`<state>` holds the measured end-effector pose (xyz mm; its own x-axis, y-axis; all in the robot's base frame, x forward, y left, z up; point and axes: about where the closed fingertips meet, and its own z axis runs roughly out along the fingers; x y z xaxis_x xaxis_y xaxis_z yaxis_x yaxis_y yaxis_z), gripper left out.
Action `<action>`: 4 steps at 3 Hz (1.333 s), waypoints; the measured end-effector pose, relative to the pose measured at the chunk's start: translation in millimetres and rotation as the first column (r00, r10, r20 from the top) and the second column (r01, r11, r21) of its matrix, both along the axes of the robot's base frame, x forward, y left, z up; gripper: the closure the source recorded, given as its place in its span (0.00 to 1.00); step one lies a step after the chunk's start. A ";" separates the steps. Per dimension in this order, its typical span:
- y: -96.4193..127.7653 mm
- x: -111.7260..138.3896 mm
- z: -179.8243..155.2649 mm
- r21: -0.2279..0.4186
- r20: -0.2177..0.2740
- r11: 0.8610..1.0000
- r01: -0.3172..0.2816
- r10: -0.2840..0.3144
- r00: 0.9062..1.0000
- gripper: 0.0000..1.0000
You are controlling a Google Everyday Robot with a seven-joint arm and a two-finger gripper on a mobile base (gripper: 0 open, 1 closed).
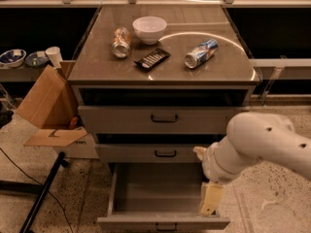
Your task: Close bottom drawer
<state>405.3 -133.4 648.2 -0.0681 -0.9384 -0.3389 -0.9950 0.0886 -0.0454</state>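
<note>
1 bottom drawer [155, 193] open | 1 tool [212, 200] over its right | 2 cans [121, 41] [200, 53]

Robotics lab; jaws over bottom drawer [155, 191]

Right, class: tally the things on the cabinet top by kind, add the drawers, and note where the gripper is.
Cans: 2
White bowl: 1
Black flat object: 1
Drawers: 3, bottom drawer open
Total: 7
The gripper hangs over the bottom drawer's right side, near its front.
</note>
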 end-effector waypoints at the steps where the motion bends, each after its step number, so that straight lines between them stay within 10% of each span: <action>1: 16.6 -10.7 -109.6 0.078 -0.029 0.997 -0.012 0.014 0.999 0.00; 4: 34.7 -9.4 -207.5 0.157 -0.050 0.987 -0.035 0.044 0.998 0.00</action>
